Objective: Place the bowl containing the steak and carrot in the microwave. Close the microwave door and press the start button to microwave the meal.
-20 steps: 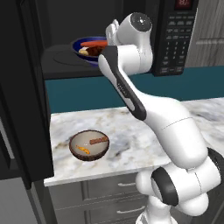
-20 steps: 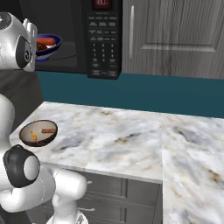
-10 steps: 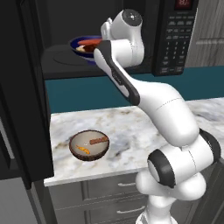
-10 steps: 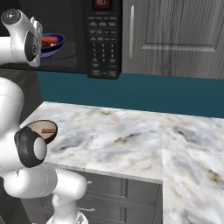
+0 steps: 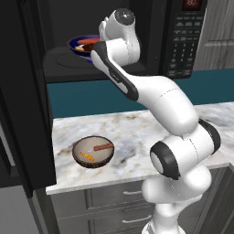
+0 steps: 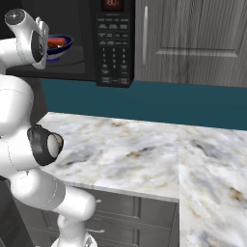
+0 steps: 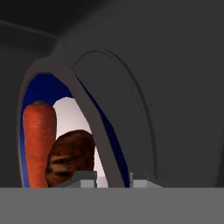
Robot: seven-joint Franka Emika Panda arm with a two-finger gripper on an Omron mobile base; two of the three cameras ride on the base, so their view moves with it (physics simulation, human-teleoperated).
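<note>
From the left base camera I see the bowl [image 5: 86,46] inside the microwave [image 5: 114,41], over the turntable, the arm reaching in; the door [image 5: 23,96] hangs open left of the microwave, and a brown bowl [image 5: 93,151] sits on the counter [image 5: 132,132] below it. From the right, the bowl [image 6: 59,46] shows inside, left of the keypad [image 6: 114,53]. At the hand, the gripper [image 7: 114,179] pinches the bowl's rim [image 7: 83,109], carrot [image 7: 38,144] and steak [image 7: 72,158] inside. I judge placement underway; next, lower, release, withdraw.
</note>
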